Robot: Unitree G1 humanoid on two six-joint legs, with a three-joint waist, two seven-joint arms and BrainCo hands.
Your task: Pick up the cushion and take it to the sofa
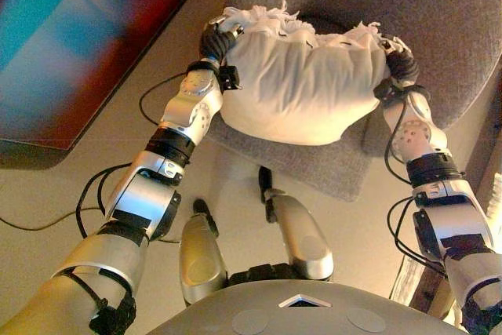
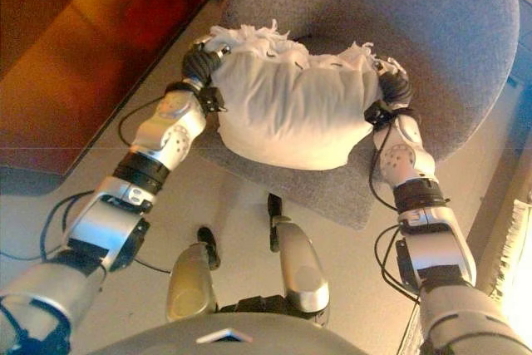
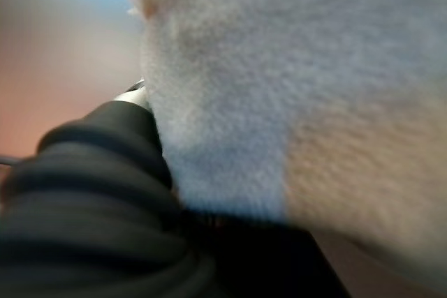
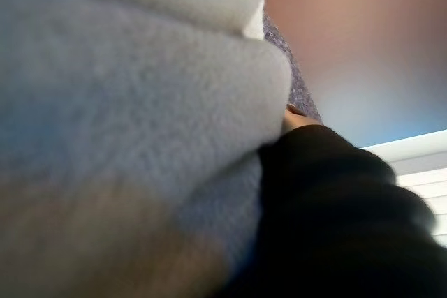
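The white cushion (image 1: 298,84) with a fringed far edge is held by its far corners in my two hands over the seat of a grey chair (image 1: 439,29). My left hand (image 1: 216,41) grips its far left corner and my right hand (image 1: 401,64) grips its far right corner. The dark ribbed covers show; a little of the silver fingers shows past them at the cushion. In the left wrist view the cushion (image 3: 279,102) fills the picture past the cover (image 3: 91,193). It does the same in the right wrist view (image 4: 126,88). I cannot tell whether the cushion touches the seat.
A large red-brown upholstered piece (image 2: 66,64) stands along the left, across a strip of beige floor (image 2: 166,205). The chair's front edge (image 1: 337,170) is just ahead of me. A pale fringed rug edge (image 2: 511,247) lies at the right.
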